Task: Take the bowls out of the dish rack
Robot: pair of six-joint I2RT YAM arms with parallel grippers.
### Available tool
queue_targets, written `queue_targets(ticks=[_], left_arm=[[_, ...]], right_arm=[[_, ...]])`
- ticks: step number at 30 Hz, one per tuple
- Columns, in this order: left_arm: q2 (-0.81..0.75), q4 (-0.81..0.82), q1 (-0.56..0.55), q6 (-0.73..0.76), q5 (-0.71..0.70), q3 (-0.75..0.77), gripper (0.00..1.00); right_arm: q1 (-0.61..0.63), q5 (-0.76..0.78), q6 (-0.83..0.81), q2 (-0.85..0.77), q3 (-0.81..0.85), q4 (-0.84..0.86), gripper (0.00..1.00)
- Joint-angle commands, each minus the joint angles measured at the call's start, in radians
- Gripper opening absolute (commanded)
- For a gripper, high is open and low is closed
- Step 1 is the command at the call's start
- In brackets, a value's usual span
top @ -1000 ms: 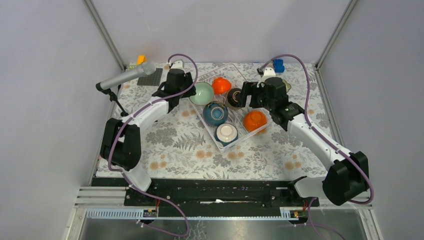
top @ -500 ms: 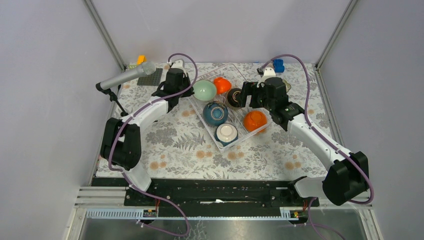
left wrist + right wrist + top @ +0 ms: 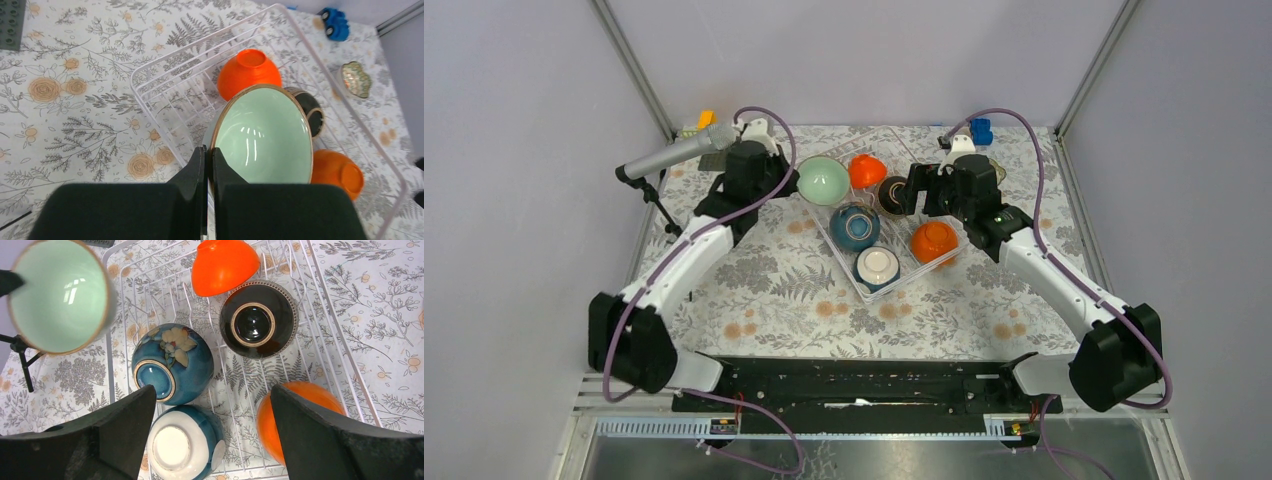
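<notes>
Pinches rim of mint-green glazed round bowl (image 3: 262, 135) w/ left gripper (image 3: 209, 152), jaws closed to rim thickness. Holds it tilted on edge over left end of white wire-grid dish rack (image 3: 165, 95). Spreads right gripper (image 3: 211, 390) wide, empty, above rack centre. Shows in rack: two orange bowls (image 3: 222, 265), dark brown bowl (image 3: 257, 320), teal floral bowl (image 3: 172, 362), blue-and-white bowl (image 3: 185, 442).

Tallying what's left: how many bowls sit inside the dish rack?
5: the far orange bowl, a dark brown bowl beside it, a teal bowl mid-rack, a blue-and-white bowl and the near orange bowl nearest. The left end effector holds the mint bowl.
</notes>
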Motion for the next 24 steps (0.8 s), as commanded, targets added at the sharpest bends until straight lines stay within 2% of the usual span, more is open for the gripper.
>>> queue_targets(ticks=[1, 6, 14, 19, 24], left_arm=[[-0.161, 0.082, 0.001, -0.046, 0.010, -0.059, 0.00], [-0.312, 0.048, 0.000, -0.115, -0.079, -0.203, 0.00], [-0.514, -0.025, 0.008, -0.348, -0.353, -0.418, 0.00], [-0.556, 0.032, 0.015, -0.422, -0.348, -0.543, 0.00], [-0.503, 0.082, 0.015, -0.445, -0.300, -0.592, 0.00]], right_arm=[[0.005, -0.030, -0.001, -0.041, 0.012, -0.001, 0.91], [0.005, -0.031, -0.004, -0.056, 0.006, -0.009, 0.91], [0.005, -0.057, -0.003, -0.048, 0.006, -0.009, 0.91], [0.004, -0.062, -0.004, -0.046, 0.003, -0.009, 0.91], [0.004, -0.060, -0.004, -0.045, 0.001, -0.009, 0.91]])
